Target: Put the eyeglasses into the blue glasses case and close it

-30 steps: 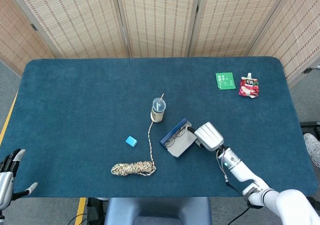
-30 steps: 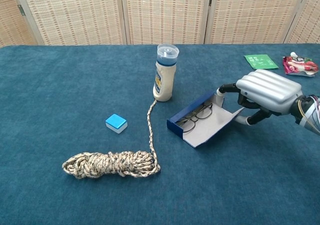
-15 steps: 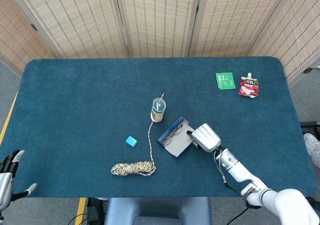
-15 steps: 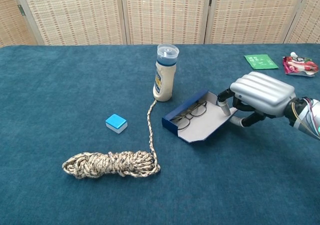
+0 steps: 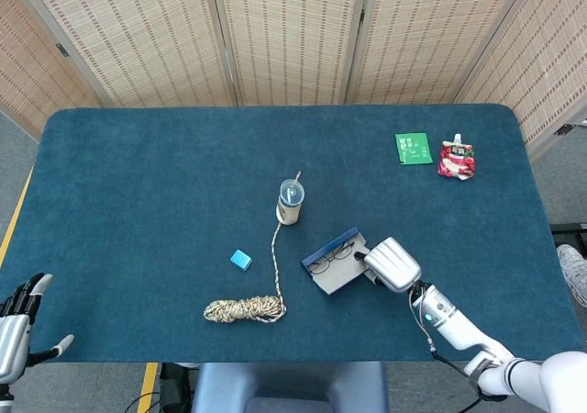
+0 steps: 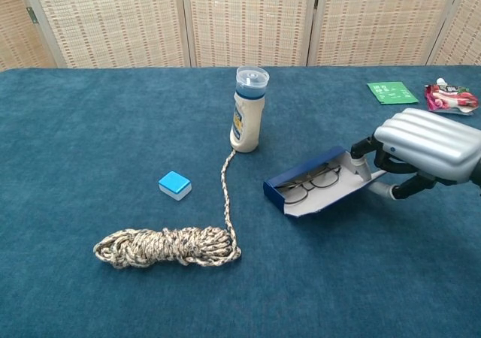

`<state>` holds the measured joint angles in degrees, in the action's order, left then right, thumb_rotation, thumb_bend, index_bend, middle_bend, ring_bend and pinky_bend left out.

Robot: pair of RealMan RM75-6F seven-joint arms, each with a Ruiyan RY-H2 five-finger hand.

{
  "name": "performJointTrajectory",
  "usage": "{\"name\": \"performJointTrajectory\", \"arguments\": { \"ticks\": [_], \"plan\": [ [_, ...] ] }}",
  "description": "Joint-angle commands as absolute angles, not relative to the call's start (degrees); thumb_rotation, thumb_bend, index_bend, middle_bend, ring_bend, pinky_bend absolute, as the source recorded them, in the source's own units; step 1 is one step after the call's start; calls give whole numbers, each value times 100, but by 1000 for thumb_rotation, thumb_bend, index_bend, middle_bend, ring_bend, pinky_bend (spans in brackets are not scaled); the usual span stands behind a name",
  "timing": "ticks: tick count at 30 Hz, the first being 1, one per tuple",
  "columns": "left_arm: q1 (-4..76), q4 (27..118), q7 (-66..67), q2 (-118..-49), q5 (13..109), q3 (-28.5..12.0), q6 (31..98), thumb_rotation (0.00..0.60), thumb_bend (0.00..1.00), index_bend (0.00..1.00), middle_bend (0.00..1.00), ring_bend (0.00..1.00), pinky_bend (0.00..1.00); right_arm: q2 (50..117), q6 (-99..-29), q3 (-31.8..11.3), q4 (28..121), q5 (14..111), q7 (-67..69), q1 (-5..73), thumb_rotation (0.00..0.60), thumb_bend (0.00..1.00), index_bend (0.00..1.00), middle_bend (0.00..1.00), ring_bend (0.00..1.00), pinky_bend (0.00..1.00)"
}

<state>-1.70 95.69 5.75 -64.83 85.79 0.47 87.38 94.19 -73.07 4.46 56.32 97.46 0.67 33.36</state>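
Note:
The blue glasses case (image 5: 336, 261) (image 6: 319, 191) lies open on the blue table, its grey lid flap folded out toward me. The eyeglasses (image 5: 329, 260) (image 6: 312, 185) rest inside the case's tray. My right hand (image 5: 393, 264) (image 6: 427, 152) is at the case's right end, and its fingertips (image 6: 361, 160) pinch the end of the case and its flap. My left hand (image 5: 16, 327) hangs off the table's near left corner with fingers spread and holds nothing. It does not show in the chest view.
A capped bottle (image 5: 291, 202) (image 6: 249, 110) stands just behind the case, with a rope running from it to a coil (image 5: 244, 309) (image 6: 167, 246). A small blue block (image 5: 240, 260) (image 6: 174, 185) lies to the left. A green packet (image 5: 414, 148) and a red pouch (image 5: 457, 159) lie at the far right.
The case first slid left with my right hand, then was drawn right and nearer to me, turning more side-on. The eyeglasses stayed inside. My left hand barely moved.

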Motion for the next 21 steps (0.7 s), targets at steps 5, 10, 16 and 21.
{"name": "performJointTrajectory", "arguments": {
  "ticks": [5,10,16,21],
  "plan": [
    [-190,9580,567,-6465,8570,50,8774,600,195,69,92,122,232,9360,-6706,128,6011,9438,-461,3569,600,514,726,1000,1000,1000],
    [-232,9571,525,-6427,8546,63,8811,600,195,69,92,121,232,9520,-6451,-93,5937,9295,-472,3776,600,514,726,1000,1000,1000],
    [-256,9534,483,-6418,8514,74,8809,600,195,69,92,121,232,9599,-6313,-285,5861,9262,-511,4018,600,514,726,1000,1000,1000],
    [-254,9508,449,-6432,8504,70,8795,600,194,69,92,121,232,9700,-6160,-410,5731,9182,-604,4185,600,514,726,1000,1000,1000]
  ]
}}
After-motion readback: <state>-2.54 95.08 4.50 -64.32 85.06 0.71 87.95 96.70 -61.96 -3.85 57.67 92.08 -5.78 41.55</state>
